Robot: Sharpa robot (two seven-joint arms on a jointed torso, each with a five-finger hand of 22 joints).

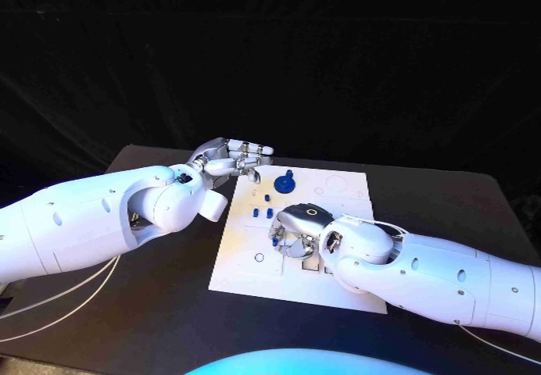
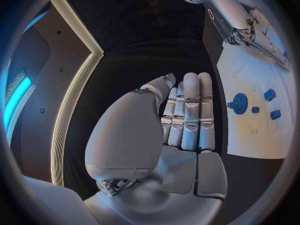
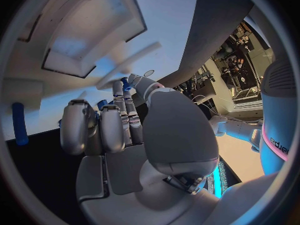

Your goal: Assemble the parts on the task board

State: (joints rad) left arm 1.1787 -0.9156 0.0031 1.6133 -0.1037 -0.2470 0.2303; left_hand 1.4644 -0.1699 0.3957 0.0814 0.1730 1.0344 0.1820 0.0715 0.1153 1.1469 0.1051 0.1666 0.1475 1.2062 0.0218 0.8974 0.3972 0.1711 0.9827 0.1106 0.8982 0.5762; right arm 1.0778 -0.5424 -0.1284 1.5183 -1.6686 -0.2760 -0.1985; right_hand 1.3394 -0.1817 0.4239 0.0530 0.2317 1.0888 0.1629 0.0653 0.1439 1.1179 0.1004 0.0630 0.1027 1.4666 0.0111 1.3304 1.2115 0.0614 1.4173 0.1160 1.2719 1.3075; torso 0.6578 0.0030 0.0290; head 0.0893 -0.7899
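The white task board [image 1: 338, 191] lies mid-table. A blue gear-like part [image 1: 285, 183] stands near its far edge, also seen as the gear [image 2: 239, 104] from the left wrist. Small blue pieces [image 1: 263, 211] sit just nearer on the board. My left hand [image 1: 234, 158] hovers at the board's far left corner, its fingers [image 2: 189, 110] straight, side by side and holding nothing. My right hand [image 1: 295, 230] is low over the board's middle with its fingers curled. In the right wrist view a small blue part [image 3: 127, 83] shows pinched between thumb tip and a fingertip.
A blue cylinder [image 3: 19, 122] lies on the board beside my right hand. Small round holes [image 1: 259, 256] and slots mark the board's near half. Black table [image 1: 147, 312] surrounds the board. My right forearm [image 1: 451, 277] lies across the board's near right corner.
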